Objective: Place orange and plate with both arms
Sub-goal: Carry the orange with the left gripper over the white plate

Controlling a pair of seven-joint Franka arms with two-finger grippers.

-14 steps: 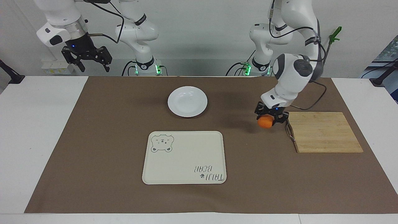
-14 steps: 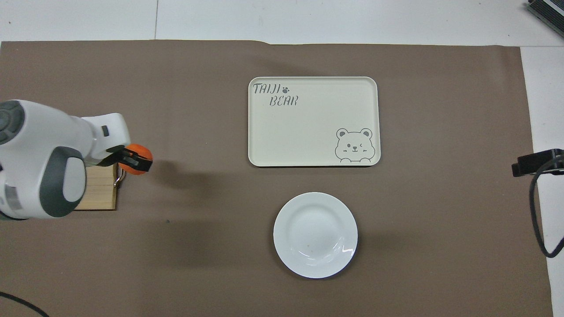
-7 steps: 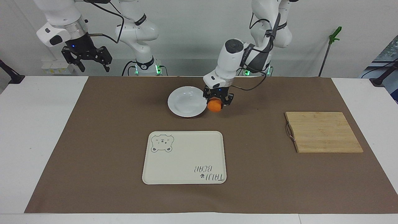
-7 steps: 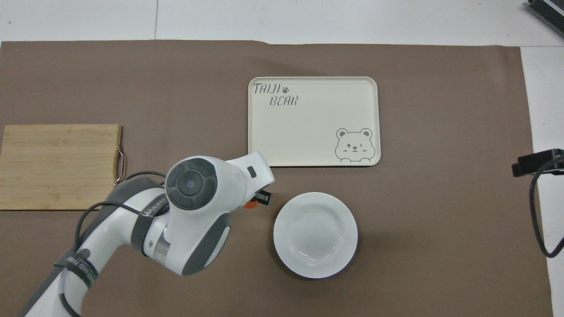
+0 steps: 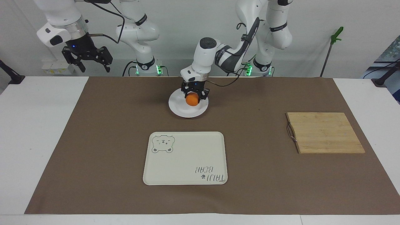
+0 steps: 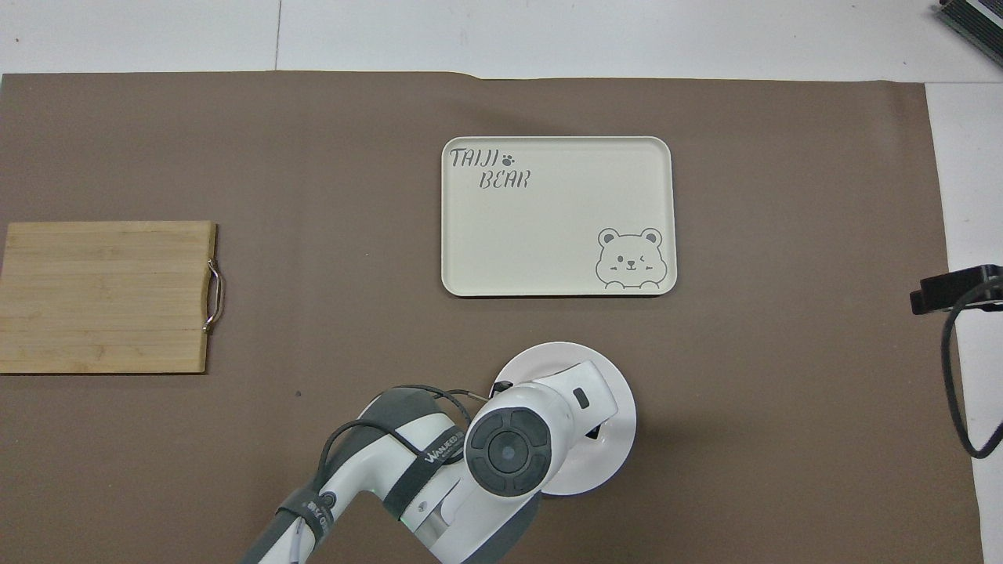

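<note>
Right claw [image 5: 91, 64]: held up in the air at the right arm's end of the worktop, off the brown mat; its fingers are spread apart and nothing is carried. In the overhead view only a dark tip is seen at the frame edge.
Tray [image 5: 184, 175]: a cream rectangle with a bear drawing, lying flat on the mat, farther from the robots than the plate and apart from it.
Plate [image 5: 178, 109]: white and round, set on the mat; in the overhead view a large part of it is covered by the left arm's wrist.
Left claw [image 5: 194, 95]: positioned over the plate, clamped on the orange.
Orange [image 5: 192, 99]: gripped above the plate's hollow; whether it touches the dish cannot be told. It is hidden entirely in the overhead view.
Cutting board [image 5: 325, 132]: bamboo, with a metal handle, lying toward the left arm's end of the worktop.
</note>
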